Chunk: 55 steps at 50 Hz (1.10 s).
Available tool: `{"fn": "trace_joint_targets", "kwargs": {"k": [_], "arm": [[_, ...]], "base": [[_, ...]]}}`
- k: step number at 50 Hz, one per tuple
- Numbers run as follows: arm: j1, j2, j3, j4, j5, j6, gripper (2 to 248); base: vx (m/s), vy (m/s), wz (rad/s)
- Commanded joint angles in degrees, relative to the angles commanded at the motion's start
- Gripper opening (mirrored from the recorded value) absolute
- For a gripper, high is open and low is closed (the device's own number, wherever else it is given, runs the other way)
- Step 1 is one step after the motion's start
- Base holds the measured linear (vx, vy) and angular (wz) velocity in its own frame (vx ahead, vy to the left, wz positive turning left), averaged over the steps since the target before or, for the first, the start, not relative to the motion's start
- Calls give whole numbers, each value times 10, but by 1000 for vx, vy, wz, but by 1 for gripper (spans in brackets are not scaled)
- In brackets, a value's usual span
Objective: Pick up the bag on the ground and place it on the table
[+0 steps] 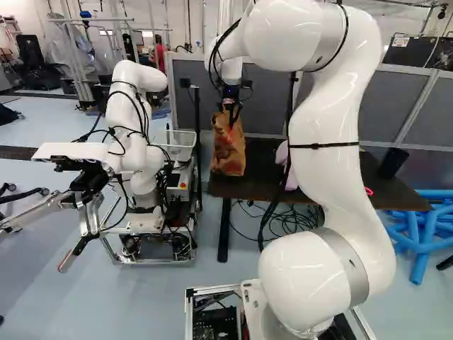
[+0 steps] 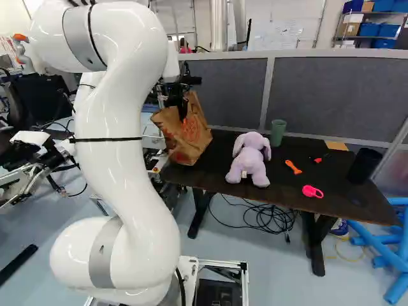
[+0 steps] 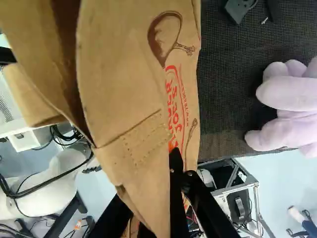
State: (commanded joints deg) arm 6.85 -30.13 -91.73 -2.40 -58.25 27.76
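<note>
One paper bag (image 2: 191, 140), pinched in the gripper (image 1: 231, 110), slants down from it toward the table (image 2: 287, 191) end nearest another robot (image 1: 134, 142), base contact unclear.

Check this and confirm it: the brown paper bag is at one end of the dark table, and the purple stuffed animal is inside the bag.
Not right: the right base view shows the purple stuffed animal on the dark table, outside the brown paper bag. The bag is at one end.
</note>
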Motion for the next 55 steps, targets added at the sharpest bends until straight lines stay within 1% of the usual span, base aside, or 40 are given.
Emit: {"fn": "trace_joint_targets", "kwargs": {"k": [24, 45, 46, 50, 51, 55], "arm": [[0, -38, -9, 0, 12, 0, 22], [0, -42, -10, 0, 12, 0, 25], [0, -42, -10, 0, 12, 0, 54], [0, -42, -10, 0, 12, 0, 54], [0, -42, -10, 0, 12, 0, 87], [0, -42, -10, 0, 12, 0, 87]], "base": [[0, 0, 0], [0, 0, 0], [0, 0, 0], [0, 0, 0], [0, 0, 0], [0, 0, 0]]}}
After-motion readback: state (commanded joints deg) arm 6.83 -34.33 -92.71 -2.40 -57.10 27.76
